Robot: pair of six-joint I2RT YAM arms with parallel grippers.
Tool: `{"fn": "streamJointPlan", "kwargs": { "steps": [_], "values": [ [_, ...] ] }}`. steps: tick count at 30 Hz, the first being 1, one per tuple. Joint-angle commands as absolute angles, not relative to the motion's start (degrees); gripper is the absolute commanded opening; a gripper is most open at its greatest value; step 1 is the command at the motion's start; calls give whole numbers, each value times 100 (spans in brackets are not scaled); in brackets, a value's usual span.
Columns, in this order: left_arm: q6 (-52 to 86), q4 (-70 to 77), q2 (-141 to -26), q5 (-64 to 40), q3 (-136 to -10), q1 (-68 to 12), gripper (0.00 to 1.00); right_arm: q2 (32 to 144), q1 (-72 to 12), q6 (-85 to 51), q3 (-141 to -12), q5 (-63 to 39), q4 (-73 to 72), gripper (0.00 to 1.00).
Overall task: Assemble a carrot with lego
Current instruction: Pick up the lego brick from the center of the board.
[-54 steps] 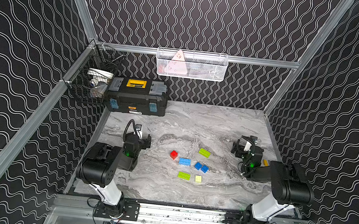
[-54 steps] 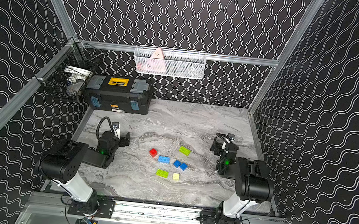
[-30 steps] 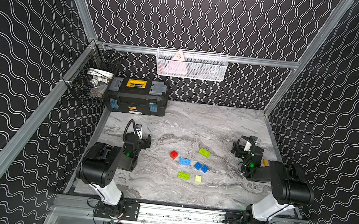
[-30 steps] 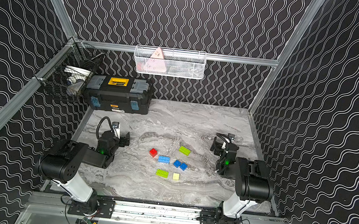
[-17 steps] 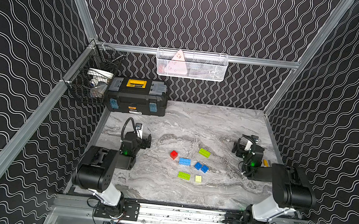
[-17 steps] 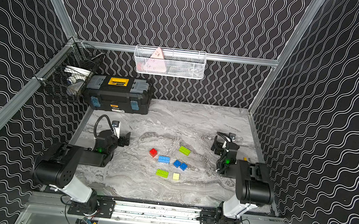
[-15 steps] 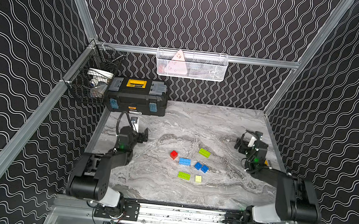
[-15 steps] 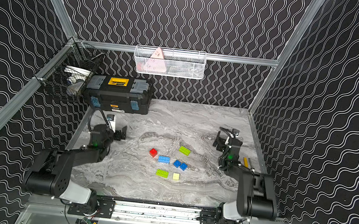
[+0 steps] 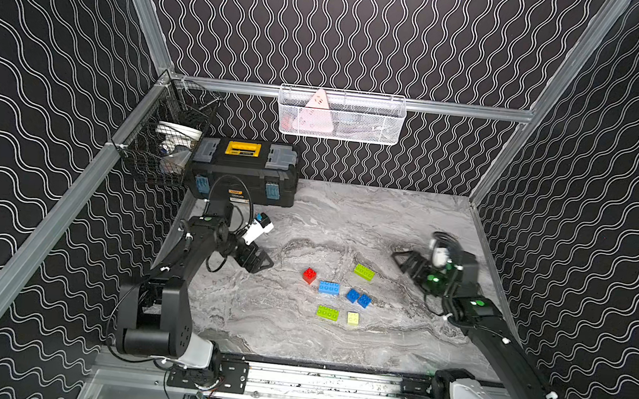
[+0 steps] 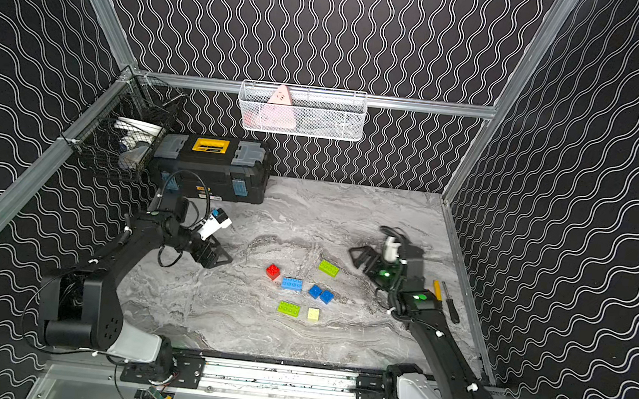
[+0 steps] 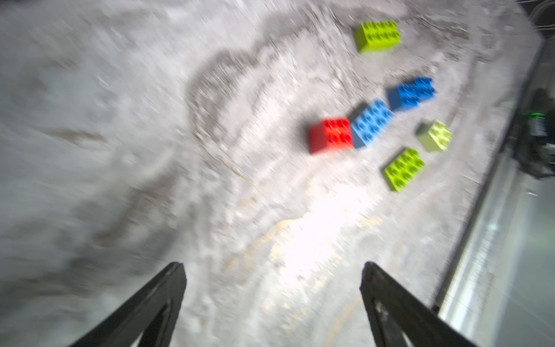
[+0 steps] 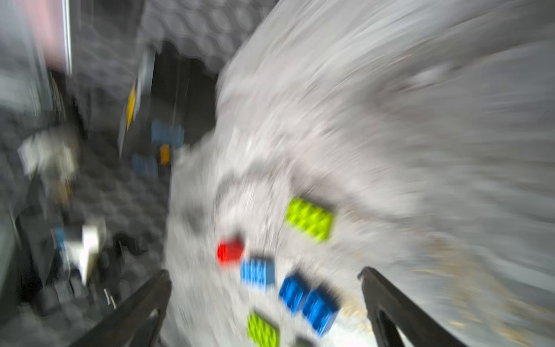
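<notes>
Both arms are up off their folded rest. The left gripper [image 9: 260, 262] has risen and come back a little over the marble, and the right gripper [image 9: 404, 258] has risen and swung inward; both wrist views are smeared. Left jaws stand wide apart with nothing between them. Right jaws are just as wide and just as empty.

The lego [image 9: 329, 287] hasn't budged and lies loose between the two grippers, nothing stacked. Closest ahead of the left gripper is the red brick [image 9: 309, 275], with the light blue brick [image 10: 292, 284] just beside it. Past those, the two dark blue bricks [image 9: 358, 298] touch each other. A lime green brick [image 9: 327, 313] and the pale yellow brick [image 9: 353, 318] sit apart, nearer the arm bases. The other lime green brick [image 9: 363, 272] lies closest to the right gripper. Only bare marble separates either gripper from the bricks.

Behind the left gripper are a black wire basket [image 9: 166, 140] and a black toolbox [image 9: 246, 168]. A white mesh basket [image 9: 341, 115] hangs on the back rail. Outside the right arm, in a top view, lie a yellow tool [image 10: 437, 290] and a dark screwdriver [image 10: 451, 307].

The grey-veined tabletop [image 9: 348, 219] sits inside black walls with white wavy lines.
</notes>
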State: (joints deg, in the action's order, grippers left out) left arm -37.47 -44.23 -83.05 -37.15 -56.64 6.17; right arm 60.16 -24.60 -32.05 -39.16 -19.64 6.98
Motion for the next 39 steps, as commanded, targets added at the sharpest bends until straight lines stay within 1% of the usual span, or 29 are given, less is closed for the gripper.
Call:
{"fn": "streamJointPlan", "kwargs": {
  "steps": [1,2,3,4,5,7,8,10,13,15,17,20,25,28,31,36,39],
  "values": [
    [-3217,-4147,-8302,-3755,-5389,309,91,6660,-5082,456,-4459,-449,852,100],
    [-2797,-3854,-8323,-3641,-5308,212,89,6855,-5573,1673,-4328,-359,716,100],
    [-2354,-3503,-8295,-3544,-5195,152,88,6959,-5716,2467,-4180,-594,624,100],
    [-1870,-3074,-8257,-3372,-5030,132,85,7064,-5627,2942,-3963,-916,321,98],
    [-1589,-2802,-8236,-3167,-4920,-171,84,7212,-5278,3149,-3854,-1320,-77,93],
    [-1362,-2404,-8178,-2746,-4720,-547,80,7591,-4516,3571,-3930,-2259,7,81],
    [-1391,-2156,-8116,-2578,-4597,-744,80,7784,-4407,3801,-3965,-2308,1,80],
    [-1739,-1658,-8028,-2540,-4363,-860,81,8252,-4361,4129,-4078,-2122,-44,79],
    [-2265,-1389,-8302,-3053,-4558,-683,83,8862,-4156,4287,-4389,-2511,-206,74],
    [-2399,-1569,-8535,-3416,-4840,-580,80,9227,-4122,4422,-4641,-2656,-105,73],
    [-2474,-1677,-8684,-3672,-4942,-642,76,9562,-4055,4624,-4893,-2630,148,68],
    [-2922,-1899,-8965,-3478,-5132,-825,73,9812,-3806,4649,-4989,-2691,92,66],
    [-3353,-1993,-9592,-2891,-5633,-826,70,10246,-3771,4851,-5453,-2537,598,61],
    [-3349,-2112,-9973,-2726,-5900,-871,67,10374,-3777,4913,-5582,-2572,713,59],
    [-3322,-2198,-10202,-2607,-6001,-1020,67,10496,-3787,4945,-5719,-2582,836,56],
    [-3205,-2156,-10408,-2495,-6069,-1172,67,10641,-3797,5043,-5871,-2553,982,49],
    [-3135,-2140,-10465,-2559,-6072,-1268,69,10694,-3793,5069,-5919,-2538,1016,41]
  ]
}}
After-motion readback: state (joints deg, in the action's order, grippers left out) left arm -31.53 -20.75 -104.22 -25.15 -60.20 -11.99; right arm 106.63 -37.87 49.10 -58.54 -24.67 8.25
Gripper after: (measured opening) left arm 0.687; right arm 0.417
